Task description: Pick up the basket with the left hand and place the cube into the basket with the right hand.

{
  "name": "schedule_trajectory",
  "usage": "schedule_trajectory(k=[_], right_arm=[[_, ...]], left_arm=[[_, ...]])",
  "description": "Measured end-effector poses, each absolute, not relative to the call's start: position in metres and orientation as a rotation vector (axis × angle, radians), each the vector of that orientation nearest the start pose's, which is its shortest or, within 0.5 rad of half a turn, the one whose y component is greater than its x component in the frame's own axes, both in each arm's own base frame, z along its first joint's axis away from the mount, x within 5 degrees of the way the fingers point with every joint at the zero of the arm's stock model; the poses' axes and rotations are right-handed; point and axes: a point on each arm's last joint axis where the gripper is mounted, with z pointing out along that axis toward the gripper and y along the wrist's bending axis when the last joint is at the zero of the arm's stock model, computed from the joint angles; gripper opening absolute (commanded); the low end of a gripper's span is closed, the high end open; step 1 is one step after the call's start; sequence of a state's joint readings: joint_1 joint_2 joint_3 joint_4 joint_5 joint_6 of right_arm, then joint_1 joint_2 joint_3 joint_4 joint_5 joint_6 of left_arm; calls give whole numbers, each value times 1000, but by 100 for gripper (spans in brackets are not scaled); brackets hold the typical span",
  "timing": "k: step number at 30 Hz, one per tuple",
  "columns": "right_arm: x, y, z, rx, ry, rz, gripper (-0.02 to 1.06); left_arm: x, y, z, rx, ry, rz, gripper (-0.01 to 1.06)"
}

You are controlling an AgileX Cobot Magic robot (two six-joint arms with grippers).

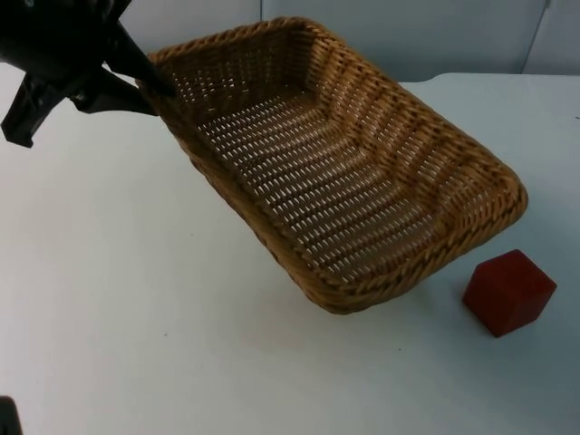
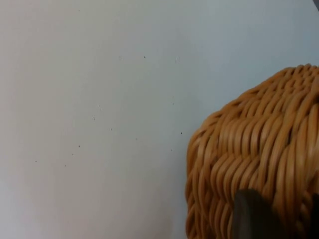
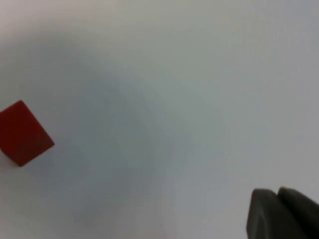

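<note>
One wicker basket (tilted), one red cube, apparently nothing else loose

Basket mid-table; cube just beside its front-right corner, apart.

Left arm cut off by the picture's edge above the basket; the left gripper sits at the basket's rim corner, fingertips hidden by the weave there. Whether the basket's near end touches the table cannot be told. Left wrist view: basket cropped, one woven corner visible. Right wrist view: cube cropped at the edge; right gripper's finger spacing unclear.
</note>
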State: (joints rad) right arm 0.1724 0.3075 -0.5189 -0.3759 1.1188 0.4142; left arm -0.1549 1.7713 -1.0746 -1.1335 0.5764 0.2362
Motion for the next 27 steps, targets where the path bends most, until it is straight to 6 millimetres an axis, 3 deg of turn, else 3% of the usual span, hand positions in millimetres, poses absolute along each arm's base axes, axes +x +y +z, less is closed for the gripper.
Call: schedule_trajectory(k=[8, 12, 13, 14, 18, 19, 23, 27], right_arm=[[74, -11, 283, 166, 2294, -108, 6], [117, -4, 271, 106, 2461, -188, 6], [135, -1, 265, 86, 2529, -212, 6], [135, -1, 265, 86, 2529, -212, 6], [180, 8, 263, 48, 2588, -221, 6], [180, 8, 263, 48, 2588, -221, 6], [208, 14, 276, 38, 2537, -194, 6], [218, 18, 289, 30, 2449, -147, 6]], left_arm=[[353, -99, 206, -619, 2496, -1018, 0], [353, -99, 206, -623, 2494, -1021, 0], [353, -99, 206, -623, 2494, -1021, 0], [353, -99, 206, -623, 2494, -1021, 0], [353, -99, 206, -624, 2493, -1020, 0], [353, -99, 206, -624, 2493, -1020, 0], [353, -99, 206, -625, 2492, -1019, 0], [354, -99, 206, -625, 2488, -1014, 0]])
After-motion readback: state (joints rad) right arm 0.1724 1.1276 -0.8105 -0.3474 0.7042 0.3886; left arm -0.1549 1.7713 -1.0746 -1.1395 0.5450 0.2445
